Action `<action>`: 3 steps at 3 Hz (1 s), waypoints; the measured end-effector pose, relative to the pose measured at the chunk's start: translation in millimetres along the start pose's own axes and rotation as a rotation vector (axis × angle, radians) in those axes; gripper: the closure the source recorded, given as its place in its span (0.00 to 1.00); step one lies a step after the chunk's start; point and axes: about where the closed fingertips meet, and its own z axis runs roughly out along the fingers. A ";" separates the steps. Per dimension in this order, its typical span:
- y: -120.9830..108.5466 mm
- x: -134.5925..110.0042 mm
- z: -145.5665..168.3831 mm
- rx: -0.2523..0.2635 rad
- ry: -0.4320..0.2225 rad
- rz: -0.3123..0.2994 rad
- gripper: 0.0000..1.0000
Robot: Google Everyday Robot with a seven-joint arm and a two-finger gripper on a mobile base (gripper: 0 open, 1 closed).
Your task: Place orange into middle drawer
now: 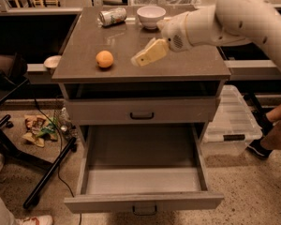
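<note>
Gripper (139,59) at upper centre of the frame, poised low over the cabinet top (131,39) at the end of the white arm (225,18), which enters from the upper right. Whether the claw is spread or pressed together cannot be told from this view; nothing is seen in its grasp. Orange (104,59) resting on the cabinet top near the front edge, just to frame left of the claw's tip and at about the same height in the frame: near it, but apart. Middle drawer (140,179) pulled out at lower centre, floor bare, below the closed upper drawer front (142,110). Crushed can (112,16) and white bowl (151,16) sit at the rear of the top, well apart from the fruit.

Hazards, as judged from this arrangement:
1. The orange is round and free to roll. A sideways approach that arrives off-centre, or with the claw too narrow, would likely nudge it toward frame left or over the front edge, where it might miss the drawer and reach the ground.
2. A descent taken too low could scrape the claw on the cabinet top.
3. Once the fruit is lifted, the overhanging top edge and the upper drawer front lie between pick point and drawer. A carry path that does not first move outward risks a knock and a lost grip.
4. Release from too high would let the orange bounce or roll in the shallow box.
</note>
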 end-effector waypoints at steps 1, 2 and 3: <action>7.2 -5.6 40.1 -0.016 -0.048 0.018 0.00; 7.2 -10.6 71.3 0.010 -0.091 0.040 0.00; 7.7 -10.0 73.2 0.010 -0.091 0.043 0.00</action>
